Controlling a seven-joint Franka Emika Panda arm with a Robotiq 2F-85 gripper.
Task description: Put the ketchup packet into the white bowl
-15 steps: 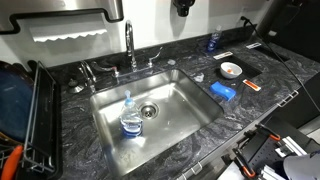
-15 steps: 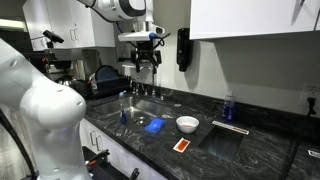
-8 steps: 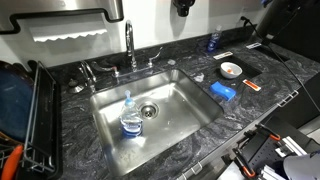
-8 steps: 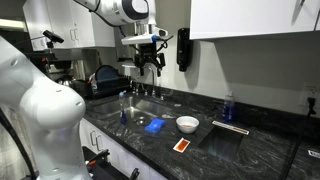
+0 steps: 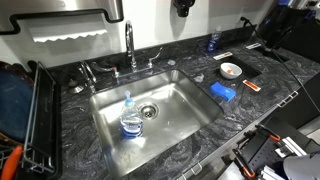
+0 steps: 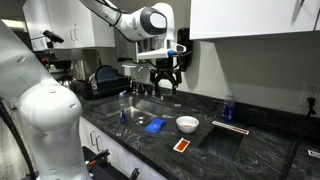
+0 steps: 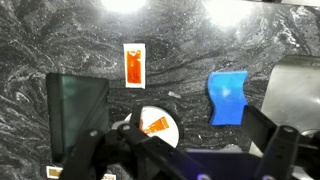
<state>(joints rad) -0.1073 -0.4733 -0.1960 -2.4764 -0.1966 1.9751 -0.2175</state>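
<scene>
Around the white bowl (image 5: pixel 230 70) spreads the dark marbled surface (image 5: pixel 205 140), with the steel sink (image 5: pixel 150 110) well to one side of it. The arm has swung away from above the sink toward the bowl in the last second, so its end effector (image 6: pixel 167 85) now hangs over the dark surface, near the bowl. In the wrist view its jaws stand wide and empty. The blue sponge (image 7: pixel 227 97) lies just beside the bowl. Something small and orange sits inside the bowl; what it is I cannot tell. The ketchup packet (image 7: pixel 134 65) lies flat on the surface near the bowl, apart from it and untouched. The approach seems under way: descending and grasping remain.
</scene>
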